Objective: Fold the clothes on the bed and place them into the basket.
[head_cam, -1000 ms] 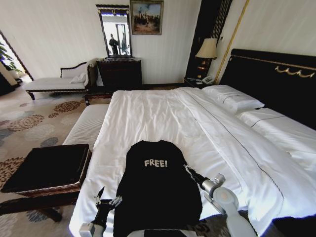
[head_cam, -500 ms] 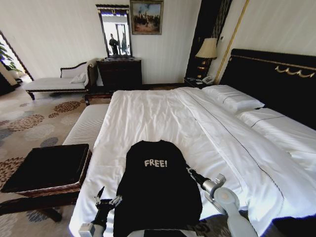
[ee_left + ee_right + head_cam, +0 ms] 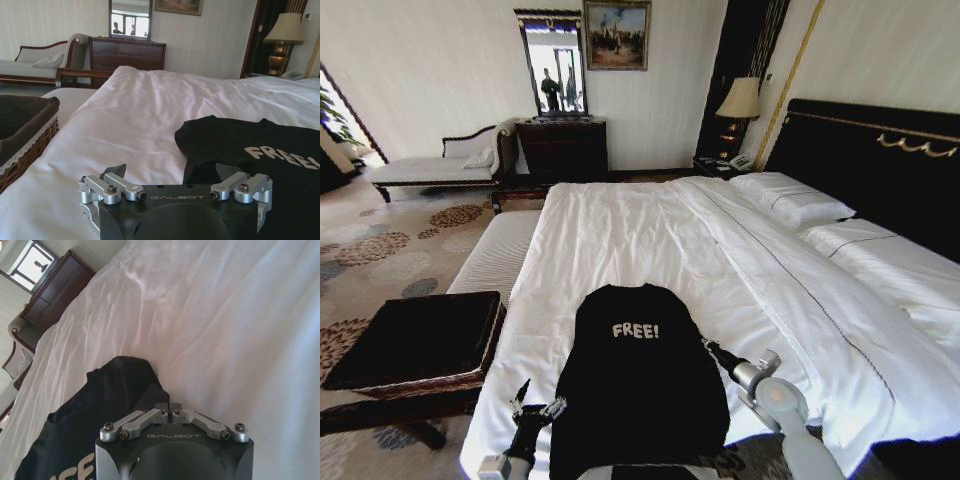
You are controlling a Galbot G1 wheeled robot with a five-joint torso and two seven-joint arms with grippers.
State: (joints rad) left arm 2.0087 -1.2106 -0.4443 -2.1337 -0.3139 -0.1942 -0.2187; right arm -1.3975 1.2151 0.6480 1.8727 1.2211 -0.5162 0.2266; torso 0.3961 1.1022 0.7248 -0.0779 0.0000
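Observation:
The black T-shirt (image 3: pixel 635 390) with white "FREE!" lettering lies flat near the foot edge of the bed (image 3: pixel 640 230), its sides tucked in. At the shirt's left edge my left gripper (image 3: pixel 540 398) is open; in the left wrist view its fingers (image 3: pixel 116 171) spread wide just short of the shirt (image 3: pixel 240 145). My right gripper (image 3: pixel 706 345) is at the shirt's right edge. The right wrist view shows this gripper (image 3: pixel 169 412) shut, with a raised bunch of the shirt's fabric (image 3: pixel 125 390) running up to it. The brown wicker basket (image 3: pixel 420 382) stands left of the bed.
The basket (image 3: pixel 30 140) rests on a dark wooden bench beside the bed's left side. A striped white bench (image 3: pixel 500 250) runs along the bed farther up. Pillows (image 3: pixel 790 198) and the black headboard (image 3: pixel 880 170) are at the right. Patterned carpet lies to the left.
My right gripper and forearm have slid a little to the right and toward me along the shirt's right edge. The left gripper and the shirt look unchanged.

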